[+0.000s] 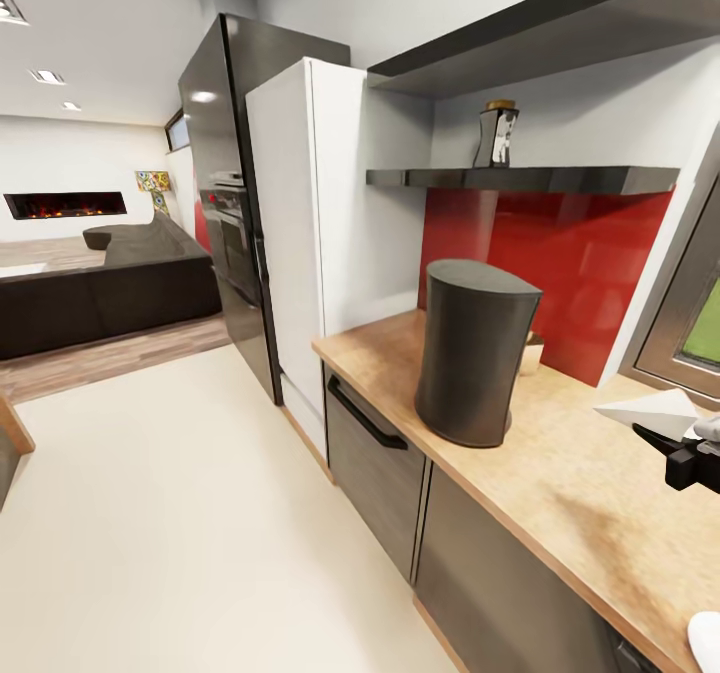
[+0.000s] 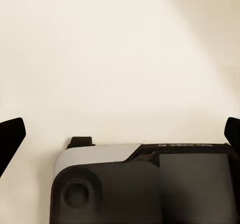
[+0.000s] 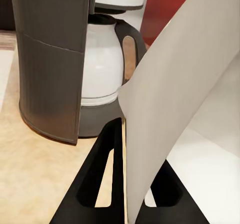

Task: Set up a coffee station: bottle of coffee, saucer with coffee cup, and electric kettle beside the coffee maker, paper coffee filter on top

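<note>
One paper coffee filter [image 3: 175, 94] is pinched between the two fingers [image 3: 102, 184] of the right gripper [image 3: 131, 174], which are pressed against it from either side; the sheet stands upright from the grip and blocks much of what lies beyond it. From the head camera the same right gripper [image 1: 690, 453] appears at the right edge, cut off by the frame, with the white filter [image 1: 655, 415] sticking out of it over the countertop [image 1: 560, 483].

The left gripper's two dark fingertips [image 2: 11, 139] sit at opposite edges of the left wrist picture, spread wide with nothing between them, above a pale floor [image 2: 120, 59]. Part of the robot's own body [image 2: 145, 184] shows beneath them.

One coffee maker [image 1: 472, 353] stands on the countertop, a dark rounded shell seen from behind in the head picture. The right wrist camera shows its side [image 3: 50, 59] and one white carafe [image 3: 102, 64] with a dark handle set in it. A small pale object [image 1: 531, 353] peeks from behind the machine, too hidden to identify.

At the lower right corner one white rounded thing [image 1: 705, 641] is cropped and cannot be named.

Farther off, one bottle of coffee [image 1: 497, 135] stands upright on the dark kitchen shelf [image 1: 520, 180], above the red backsplash [image 1: 580, 253]. Beyond are one white tall cabinet [image 1: 310, 233], one dark refrigerator [image 1: 230, 183], and, farthest, one dark sofa [image 1: 100, 293] and a wall fireplace [image 1: 65, 204].
</note>
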Controlling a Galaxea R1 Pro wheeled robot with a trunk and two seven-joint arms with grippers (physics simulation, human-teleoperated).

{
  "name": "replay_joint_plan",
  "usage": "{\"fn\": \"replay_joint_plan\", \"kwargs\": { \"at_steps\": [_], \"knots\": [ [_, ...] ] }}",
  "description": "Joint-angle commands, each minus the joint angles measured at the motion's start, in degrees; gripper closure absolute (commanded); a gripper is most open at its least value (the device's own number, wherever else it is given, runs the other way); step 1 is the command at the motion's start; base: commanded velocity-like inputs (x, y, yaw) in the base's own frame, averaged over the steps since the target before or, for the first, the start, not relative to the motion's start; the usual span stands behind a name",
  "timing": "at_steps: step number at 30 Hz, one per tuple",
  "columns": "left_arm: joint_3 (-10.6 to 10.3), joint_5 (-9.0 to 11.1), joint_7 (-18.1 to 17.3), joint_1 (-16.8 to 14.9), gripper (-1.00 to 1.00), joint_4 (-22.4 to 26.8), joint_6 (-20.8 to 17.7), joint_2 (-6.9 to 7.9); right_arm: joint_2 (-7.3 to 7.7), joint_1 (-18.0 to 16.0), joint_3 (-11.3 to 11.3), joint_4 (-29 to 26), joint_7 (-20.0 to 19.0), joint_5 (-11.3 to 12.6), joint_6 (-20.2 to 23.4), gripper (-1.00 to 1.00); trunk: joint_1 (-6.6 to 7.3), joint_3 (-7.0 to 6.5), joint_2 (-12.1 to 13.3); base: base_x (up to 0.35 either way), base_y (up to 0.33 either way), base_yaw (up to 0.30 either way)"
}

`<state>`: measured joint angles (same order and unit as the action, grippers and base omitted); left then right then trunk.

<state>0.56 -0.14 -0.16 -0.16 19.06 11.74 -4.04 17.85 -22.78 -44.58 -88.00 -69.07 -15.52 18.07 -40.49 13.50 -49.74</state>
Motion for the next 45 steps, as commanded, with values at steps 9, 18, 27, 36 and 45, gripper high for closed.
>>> {"fn": "replay_joint_plan", "kwargs": {
  "at_steps": [9, 18, 27, 36, 45],
  "knots": [
    [0.1, 0.0, 0.0, 0.0, -1.0, 0.0, 0.2, -0.03, -0.02, -0.1, -0.1, -0.1, -0.3, -0.1, 0.7, 1.0, 1.75, -1.37, 3.2, 0.0, 0.0, 0.0],
    [0.1, 0.0, 0.0, 0.0, -1.0, 0.1, 0.2, 0.0, -0.04, -0.1, -0.1, -0.1, -0.3, -0.2, 0.7, 1.0, 1.75, -1.37, 3.2, 0.0, -0.001, -0.1],
    [0.1, 0.0, 0.1, 0.0, -1.0, 0.1, 0.2, 0.0, -0.09, -0.1, -0.1, -0.1, -0.2, -0.2, 0.7, 1.0, 1.75, -1.37, 3.2, 0.008, -0.107, -0.023],
    [0.1, 0.0, 0.1, 0.0, -1.0, 0.1, 0.2, 0.0, -0.09, -0.1, -0.1, -0.1, -0.1, -0.2, 0.7, 1.0, 1.75, -1.37, 3.2, 0.105, -0.009, -0.001],
    [0.1, 0.0, 0.1, 0.0, -1.0, 0.1, 0.2, 0.02, -0.09, -0.1, -0.1, -0.1, -0.1, -0.2, 0.7, 1.0, 1.75, -1.37, 3.2, 0.076, 0.038, 0.0]
  ]
}}
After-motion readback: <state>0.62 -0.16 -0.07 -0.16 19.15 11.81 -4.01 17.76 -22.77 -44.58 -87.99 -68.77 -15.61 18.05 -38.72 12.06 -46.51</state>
